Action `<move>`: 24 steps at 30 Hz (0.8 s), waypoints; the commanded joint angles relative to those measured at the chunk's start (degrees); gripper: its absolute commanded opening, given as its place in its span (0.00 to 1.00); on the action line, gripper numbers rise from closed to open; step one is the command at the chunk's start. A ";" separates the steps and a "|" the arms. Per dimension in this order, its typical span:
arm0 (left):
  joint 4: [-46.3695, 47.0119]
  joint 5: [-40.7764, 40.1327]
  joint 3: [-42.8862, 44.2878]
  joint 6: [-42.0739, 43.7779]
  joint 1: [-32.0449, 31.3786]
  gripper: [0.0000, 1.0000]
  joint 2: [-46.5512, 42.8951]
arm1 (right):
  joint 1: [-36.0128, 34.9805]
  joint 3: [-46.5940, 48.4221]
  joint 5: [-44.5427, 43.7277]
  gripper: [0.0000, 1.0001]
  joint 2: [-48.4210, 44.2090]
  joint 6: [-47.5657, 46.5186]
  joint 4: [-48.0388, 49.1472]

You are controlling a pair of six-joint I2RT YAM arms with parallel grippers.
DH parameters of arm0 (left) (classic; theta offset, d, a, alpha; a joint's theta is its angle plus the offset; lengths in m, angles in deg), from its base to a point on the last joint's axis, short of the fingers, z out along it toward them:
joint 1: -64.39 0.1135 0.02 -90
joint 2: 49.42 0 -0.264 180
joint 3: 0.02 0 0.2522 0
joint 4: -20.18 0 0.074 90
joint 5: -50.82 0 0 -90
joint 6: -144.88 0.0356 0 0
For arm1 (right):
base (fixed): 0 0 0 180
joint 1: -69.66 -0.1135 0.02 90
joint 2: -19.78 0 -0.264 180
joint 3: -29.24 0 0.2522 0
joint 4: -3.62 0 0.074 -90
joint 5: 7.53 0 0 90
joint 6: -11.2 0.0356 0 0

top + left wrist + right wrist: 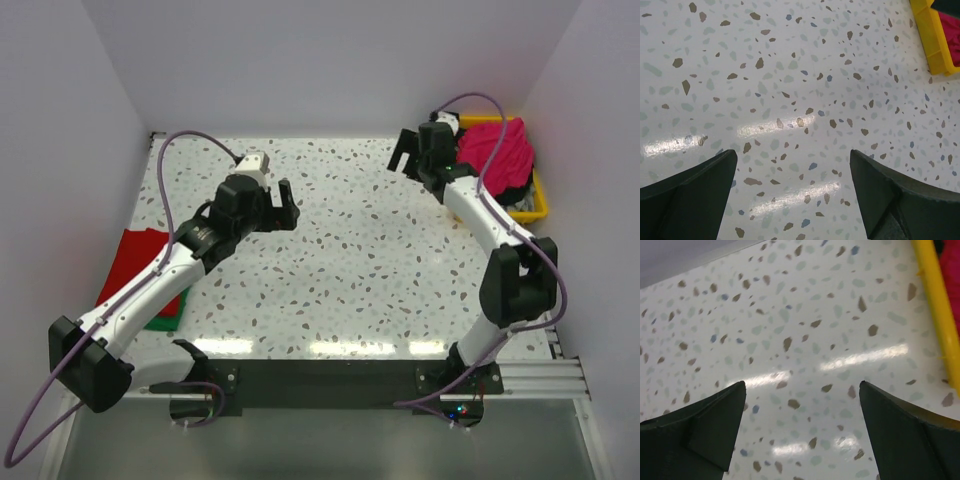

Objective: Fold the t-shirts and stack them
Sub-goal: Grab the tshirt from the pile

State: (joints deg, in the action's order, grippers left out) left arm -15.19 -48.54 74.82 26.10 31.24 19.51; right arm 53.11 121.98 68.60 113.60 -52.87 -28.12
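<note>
A crumpled magenta-pink t-shirt (494, 150) is heaped in the yellow tray (541, 207) at the back right, with black cloth (516, 192) under it. At the left table edge a folded red t-shirt (134, 260) lies on a green one (166, 320). My left gripper (272, 210) hovers open over bare table left of centre, with nothing between its fingers (690, 195). My right gripper (401, 154) is open and empty too, just left of the tray. The tray rim (935, 305) and a patch of pink cloth (952, 270) show at the right edge of the right wrist view.
White walls close in the speckled table (360, 270) at the back and on both sides. The left wrist view catches the tray corner (932, 42) at its top right. Both arm bases sit on a dark rail (330, 385) at the near edge.
</note>
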 commanded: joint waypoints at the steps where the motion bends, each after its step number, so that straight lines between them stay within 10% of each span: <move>1: -1.51 -3.03 1.76 2.06 0.01 1.00 0.07 | 9.60 6.44 -1.42 0.98 5.57 1.05 -0.13; 12: -1.07 -1.63 0.18 2.32 0.10 1.00 -0.11 | 26.74 14.80 -1.43 0.93 18.06 6.49 0.75; 24: -1.42 -1.27 0.09 2.32 0.10 1.00 -0.37 | 29.65 14.88 -6.96 0.90 22.10 7.03 11.03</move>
State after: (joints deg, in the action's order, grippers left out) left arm -17.03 -49.92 74.79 27.04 31.26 19.58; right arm 82.75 134.07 66.19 134.95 -45.72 -22.04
